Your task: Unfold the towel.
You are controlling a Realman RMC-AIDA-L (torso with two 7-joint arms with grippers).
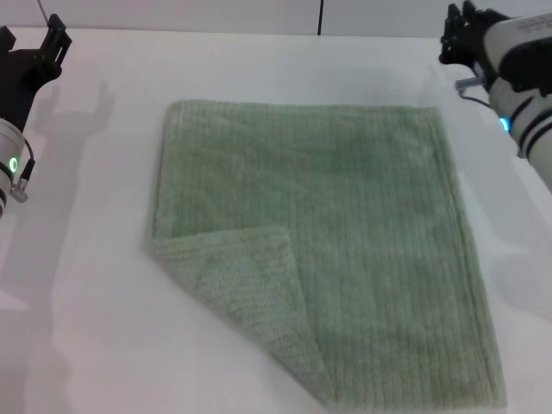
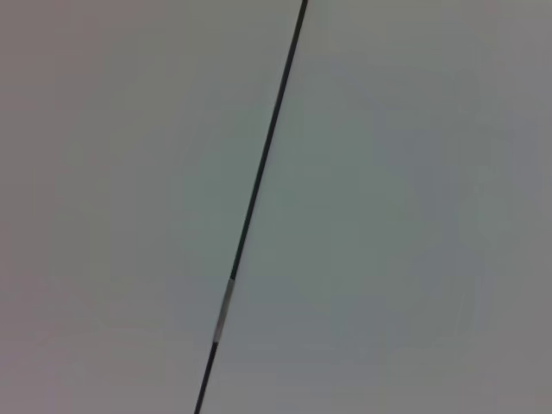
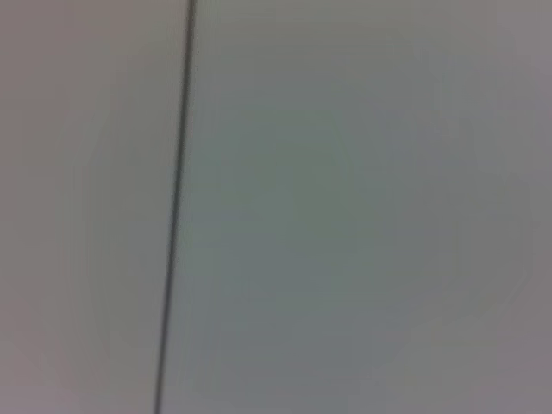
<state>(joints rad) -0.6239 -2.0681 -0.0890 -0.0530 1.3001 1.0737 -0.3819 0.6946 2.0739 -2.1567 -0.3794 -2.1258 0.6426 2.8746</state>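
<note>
The sage-green ribbed towel lies flat on the white table in the head view. Its near left corner is folded over onto the cloth as a paler triangular flap. My left gripper is raised at the far left, well clear of the towel. My right gripper is raised at the far right, beyond the towel's far right corner. Neither touches the cloth. Both wrist views show only a plain grey surface, with no towel in them.
A dark seam line runs up the wall behind the table. A thin dark line crosses the left wrist view and the right wrist view.
</note>
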